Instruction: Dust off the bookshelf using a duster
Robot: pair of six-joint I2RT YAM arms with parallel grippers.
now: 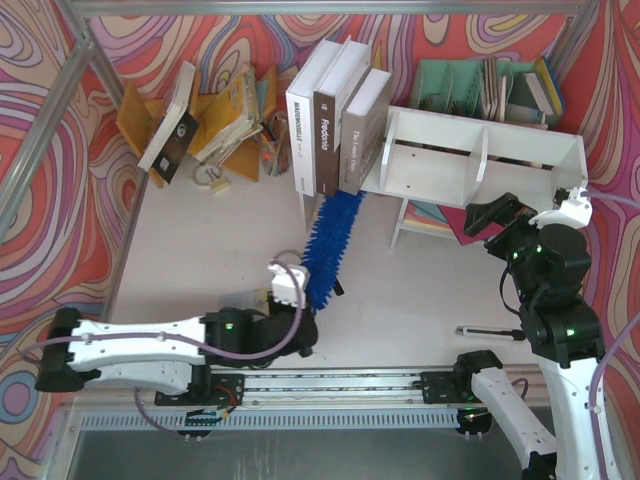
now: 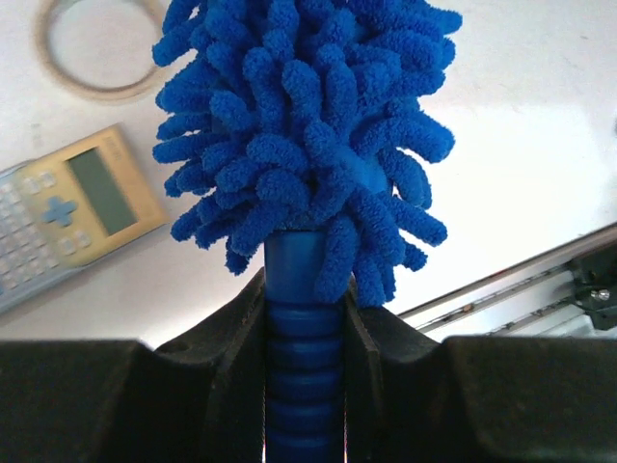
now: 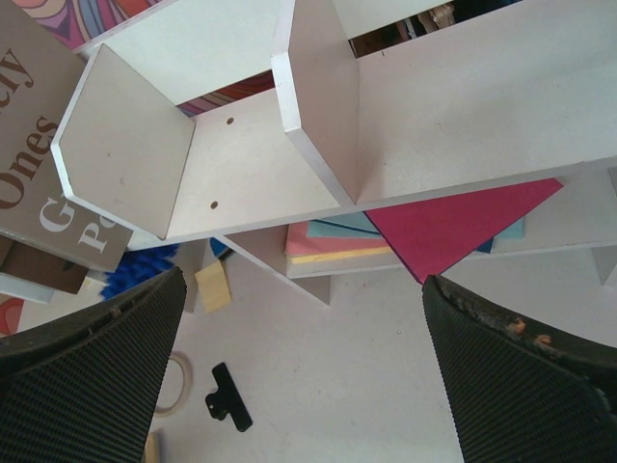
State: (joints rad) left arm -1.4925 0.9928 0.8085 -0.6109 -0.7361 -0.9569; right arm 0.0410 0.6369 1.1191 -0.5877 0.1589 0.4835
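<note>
The white bookshelf (image 1: 480, 150) stands on legs at the back right, and its two compartments hold nothing. It fills the top of the right wrist view (image 3: 241, 164). The bright-blue fluffy duster (image 1: 328, 245) is held up above the table, pointing from the table's middle towards the shelf's left end. My left gripper (image 1: 300, 312) is shut on its ribbed blue handle, and the left wrist view shows the jaws (image 2: 305, 328) clamped on the handle just below the fluffy head (image 2: 308, 125). My right gripper (image 1: 500, 215) is open and empty, hovering in front of the shelf's right half (image 3: 304, 289).
Three upright books (image 1: 335, 115) lean left of the shelf. A yellow book rack (image 1: 215, 110) and a green file organiser (image 1: 480, 85) stand at the back. Coloured papers (image 3: 443, 227) lie under the shelf. A black clip (image 3: 224, 395), a tape ring (image 2: 101, 48), a calculator (image 2: 67, 207) and a thin black stick (image 1: 488, 331) lie on the table.
</note>
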